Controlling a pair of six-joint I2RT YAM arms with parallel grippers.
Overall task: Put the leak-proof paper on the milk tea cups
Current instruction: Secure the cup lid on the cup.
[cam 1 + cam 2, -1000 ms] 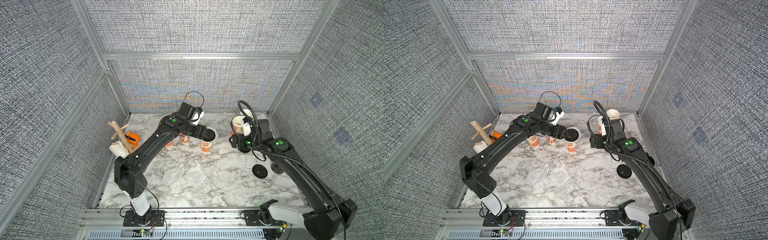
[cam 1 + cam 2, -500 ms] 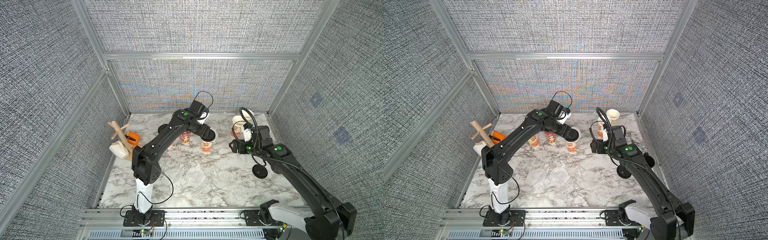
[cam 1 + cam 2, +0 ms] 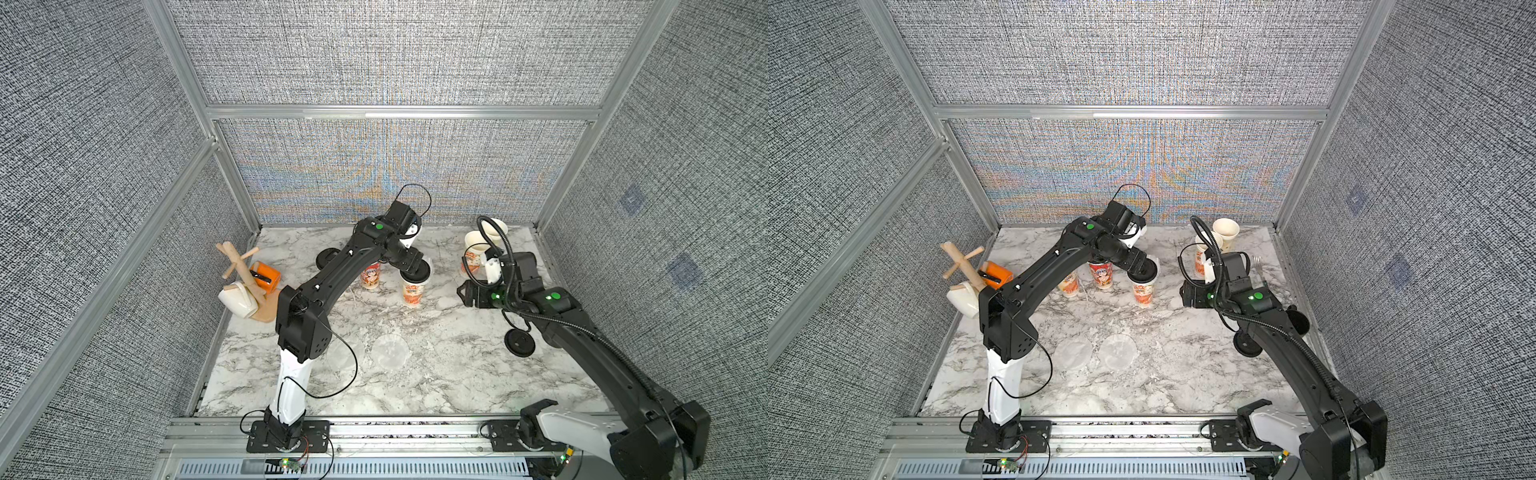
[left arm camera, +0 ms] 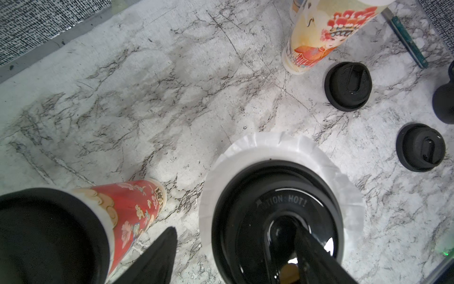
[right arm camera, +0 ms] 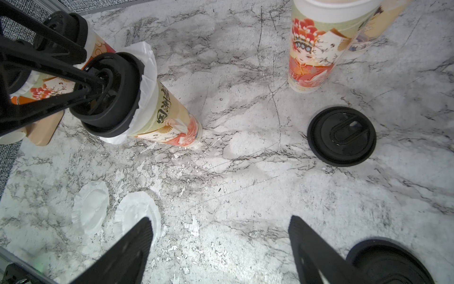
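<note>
The left gripper (image 4: 233, 233) stands spread, one finger on the black plastic lid (image 4: 275, 214) capping a tall printed paper cup (image 5: 167, 115), the other beside it; a translucent white paper disc (image 4: 282, 145) frills out beneath that lid; a sideways drag could, I judge, topple this cup onto its red lidded neighbour (image 4: 127, 211); the right gripper (image 5: 218, 246) hangs wide and empty over roomy bare marble (image 5: 245, 184); spare discs (image 5: 91, 206) lie near; uncovered cups (image 3: 476, 245) crowd the rear corner.
</note>
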